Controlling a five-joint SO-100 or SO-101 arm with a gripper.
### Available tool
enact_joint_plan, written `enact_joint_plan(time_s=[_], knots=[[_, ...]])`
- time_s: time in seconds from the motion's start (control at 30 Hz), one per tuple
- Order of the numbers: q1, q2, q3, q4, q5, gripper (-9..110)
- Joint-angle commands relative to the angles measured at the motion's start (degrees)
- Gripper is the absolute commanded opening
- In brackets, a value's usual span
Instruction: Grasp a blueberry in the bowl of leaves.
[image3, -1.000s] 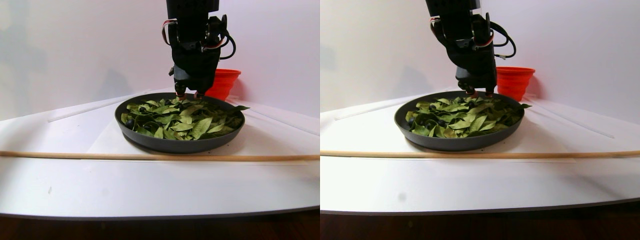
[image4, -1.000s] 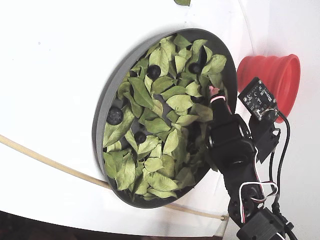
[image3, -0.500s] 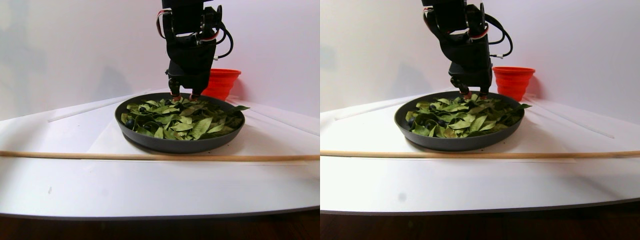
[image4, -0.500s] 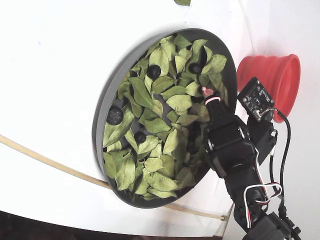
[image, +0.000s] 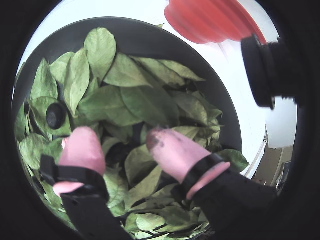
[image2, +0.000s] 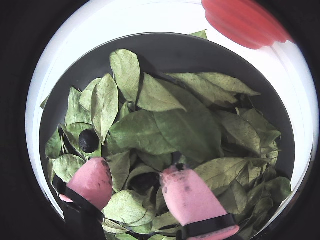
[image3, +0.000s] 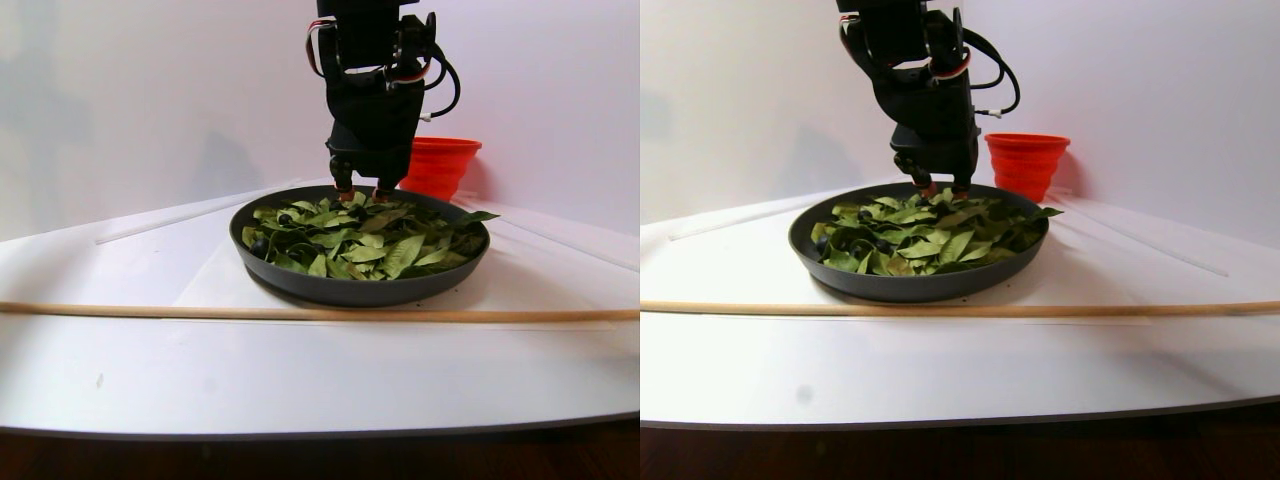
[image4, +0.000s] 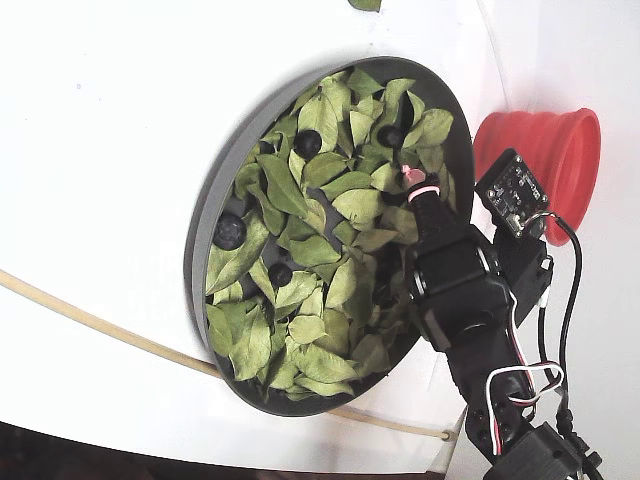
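In a wrist view: claw spread, pink fingertips apart with nothing between them but leaves. One blueberry bare among the leaves, up and to the left of the left tip, outside the gap. Dark hollow straight below the gap; berry or shadow, cannot tell.

In the other wrist view: same spread claw low over the bowl. Exposed blueberry just above the left fingertip, toward the bowl's left wall. Another dark round patch directly between the tips, half under a leaf; likely a berry, not certain.

In the stereo pair view: claw hanging upright over the far part of the bowl, tips at leaf level. Bowl near the middle of the desk, red cup behind it.

In the fixed view: claw over the bowl's right-hand side, beside the red cup. Several blueberries visible, nearest just up-image of the tip, others well apart toward the opposite rim.

Judged: short shift toward the exposed berry, or straight descent onto the dark patch.
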Motion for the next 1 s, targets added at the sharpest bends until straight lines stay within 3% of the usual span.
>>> enact_joint_plan(time_s=[0.0,0.97], knots=[[-0.18,4.83,-1.23,-0.44,0.35,19],[0.35,-2.2,-4.83,-0.97,2.11,19]])
